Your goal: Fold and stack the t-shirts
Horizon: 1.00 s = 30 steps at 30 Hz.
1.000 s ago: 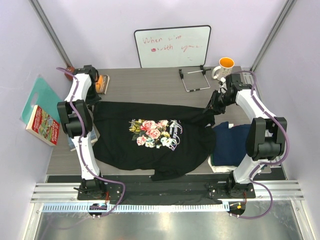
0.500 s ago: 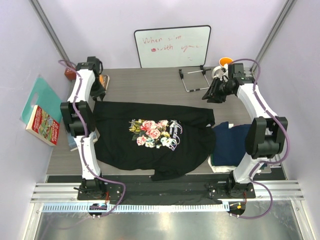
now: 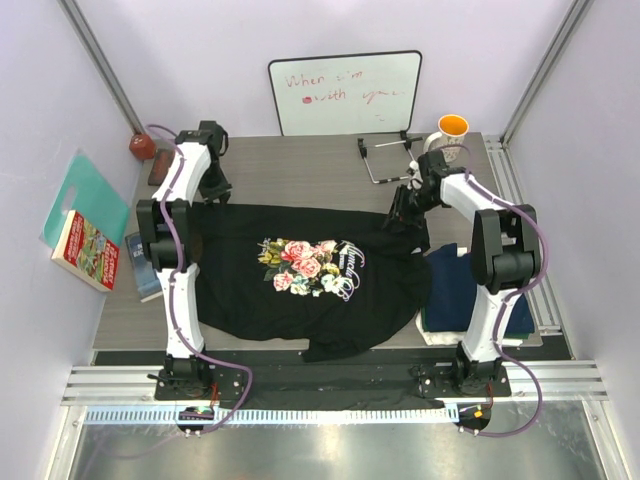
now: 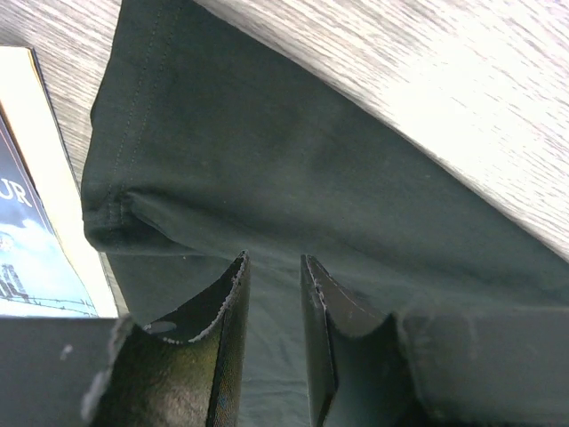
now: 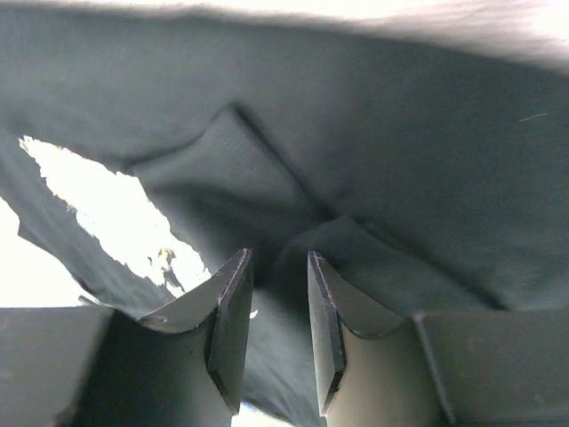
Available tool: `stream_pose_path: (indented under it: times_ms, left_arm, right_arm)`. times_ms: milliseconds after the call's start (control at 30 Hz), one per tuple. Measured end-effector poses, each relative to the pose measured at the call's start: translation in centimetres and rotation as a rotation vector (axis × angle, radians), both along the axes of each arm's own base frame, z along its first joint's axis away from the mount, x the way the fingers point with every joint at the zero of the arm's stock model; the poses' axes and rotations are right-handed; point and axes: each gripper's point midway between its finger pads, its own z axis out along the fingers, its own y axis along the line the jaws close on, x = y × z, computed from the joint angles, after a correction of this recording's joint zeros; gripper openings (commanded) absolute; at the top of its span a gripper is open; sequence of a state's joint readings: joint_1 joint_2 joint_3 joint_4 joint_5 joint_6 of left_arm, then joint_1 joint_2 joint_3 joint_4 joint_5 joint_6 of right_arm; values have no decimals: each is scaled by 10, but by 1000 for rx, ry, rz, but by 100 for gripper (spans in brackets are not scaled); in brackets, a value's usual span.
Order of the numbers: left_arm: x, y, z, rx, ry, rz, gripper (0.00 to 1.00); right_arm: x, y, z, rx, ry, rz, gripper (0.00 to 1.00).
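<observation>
The black t-shirt (image 3: 250, 300) with a floral print lies spread face up on the table. My left gripper (image 3: 217, 188) hangs over its far left corner. In the left wrist view the gripper (image 4: 274, 258) is narrowly open, and the black cloth (image 4: 267, 151) with its sleeve hem lies below, not pinched. My right gripper (image 3: 403, 215) is over the far right shoulder. In the right wrist view it (image 5: 280, 253) is open above wrinkled black cloth (image 5: 400, 160). A folded navy t-shirt (image 3: 460, 285) rests on a white one (image 3: 432, 336) at the right.
A whiteboard (image 3: 345, 92), an orange-lined mug (image 3: 448, 133) and a wire stand (image 3: 390, 160) stand at the back. A colourful book (image 3: 85, 250), a teal board (image 3: 75, 195) and a blue book (image 3: 140, 265) sit at the left; the book's edge (image 4: 49, 205) is close to the left gripper.
The right gripper let go of the shirt's right sleeve, swung up toward the mug, then came back down over the shoulder. The left gripper moved right, over the shirt's far left corner.
</observation>
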State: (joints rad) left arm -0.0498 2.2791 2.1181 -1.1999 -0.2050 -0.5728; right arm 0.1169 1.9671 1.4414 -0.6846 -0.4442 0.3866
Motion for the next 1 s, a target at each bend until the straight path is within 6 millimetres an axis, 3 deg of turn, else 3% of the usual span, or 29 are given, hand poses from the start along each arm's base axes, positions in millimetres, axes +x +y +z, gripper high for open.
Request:
stream_pose_path:
  times_ms: [267, 367, 500, 633, 800, 900, 1000]
  left_arm:
    - [2, -1, -7, -8, 3, -1, 29]
    - [3, -2, -8, -9, 4, -3, 29]
    - [4, -1, -7, -3, 0, -8, 29]
    - [4, 0, -7, -2, 0, -10, 29]
    - [-1, 0, -13, 0, 20, -13, 28]
    - [-5, 1, -17, 3, 39, -23, 29]
    - [-10, 2, -22, 9, 58, -30, 28]
  right_arm:
    - [-45, 37, 17, 39, 35, 126, 36]
    - [-65, 36, 17, 41, 80, 140, 33]
    - [-82, 27, 13, 15, 142, 149, 37]
    - [-73, 18, 30, -25, 74, 123, 40]
    - [-34, 6, 54, -62, -55, 69, 45]
    - [-25, -1, 51, -83, -73, 50, 46]
    - [-20, -2, 31, -97, -35, 49, 47]
